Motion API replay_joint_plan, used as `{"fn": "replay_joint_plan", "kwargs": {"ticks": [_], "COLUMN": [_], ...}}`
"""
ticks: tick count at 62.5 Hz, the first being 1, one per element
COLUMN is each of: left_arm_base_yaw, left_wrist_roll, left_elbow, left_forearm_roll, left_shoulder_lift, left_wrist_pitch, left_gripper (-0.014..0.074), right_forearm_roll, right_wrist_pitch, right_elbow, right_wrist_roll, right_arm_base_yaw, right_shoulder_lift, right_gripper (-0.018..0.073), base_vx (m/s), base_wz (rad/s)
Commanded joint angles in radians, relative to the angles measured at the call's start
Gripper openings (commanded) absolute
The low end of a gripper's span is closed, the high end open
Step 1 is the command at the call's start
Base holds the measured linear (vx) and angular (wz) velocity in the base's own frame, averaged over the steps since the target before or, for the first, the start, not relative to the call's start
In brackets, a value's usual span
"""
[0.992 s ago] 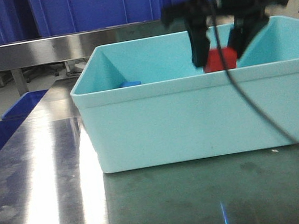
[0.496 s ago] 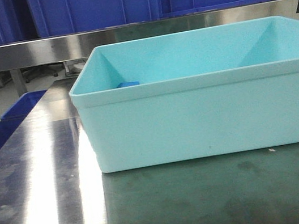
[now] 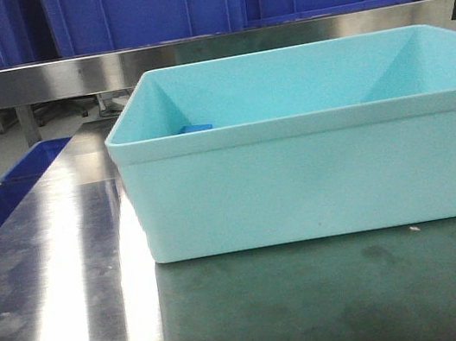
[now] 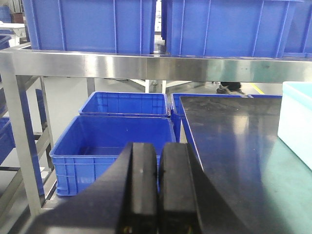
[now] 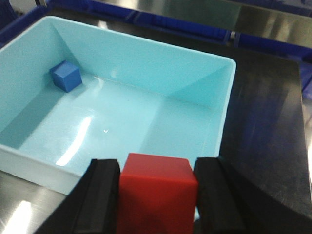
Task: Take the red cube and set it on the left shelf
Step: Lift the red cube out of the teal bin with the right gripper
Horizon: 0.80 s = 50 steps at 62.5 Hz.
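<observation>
In the right wrist view my right gripper [image 5: 157,195] is shut on the red cube [image 5: 157,187] and holds it high above the near rim of the pale turquoise tub [image 5: 222,112]. Neither the cube nor that gripper shows in the front view. My left gripper [image 4: 158,183] is shut and empty, off the table's left edge over blue crates. The left shelf [image 4: 146,66], a stainless-steel rack carrying deep-blue ribbed crates [image 4: 92,24], runs across the back in the left wrist view and in the front view [image 3: 38,80].
A small blue block [image 5: 65,76] lies in the tub's far left corner, also seen in the front view [image 3: 197,128]. The tub [image 3: 299,176] stands on the steel table [image 3: 53,278]. Blue crates [image 4: 109,141] sit on the floor left of the table.
Two seconds ago the right gripper held the red cube inside the tub in the front view. It has since risen out of that view with the cube.
</observation>
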Motion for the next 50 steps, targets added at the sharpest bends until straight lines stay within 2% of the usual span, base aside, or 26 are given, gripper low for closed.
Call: {"fn": "replay_joint_plan", "kwargs": {"ticks": [1,15,50], "left_arm_base_yaw": [-0.001,-0.001,-0.001], "left_wrist_roll": [-0.005,-0.005,-0.005], "left_elbow": [0.024,0.024,0.024], "left_forearm_roll": [-0.004,-0.004,-0.004], "left_shoulder_lift": [-0.012,-0.012,-0.012], "left_wrist_pitch": [-0.091,-0.091,-0.091], "left_gripper": [0.0102,0.0102,0.0102], "right_forearm_roll": [-0.028,-0.028,-0.028], "right_wrist_pitch": [-0.108,-0.113,-0.105], "right_elbow": [0.023,0.061,0.061], "right_wrist_roll": [-0.011,-0.011,-0.011], "right_arm_base_yaw": [-0.006,-0.006,-0.006], "right_shoulder_lift": [-0.087,-0.213,-0.218], "right_gripper": [0.0074,0.0074,0.0074], "base_vx": [0.0,0.0,0.0], "base_wz": [0.0,0.0,0.03]}}
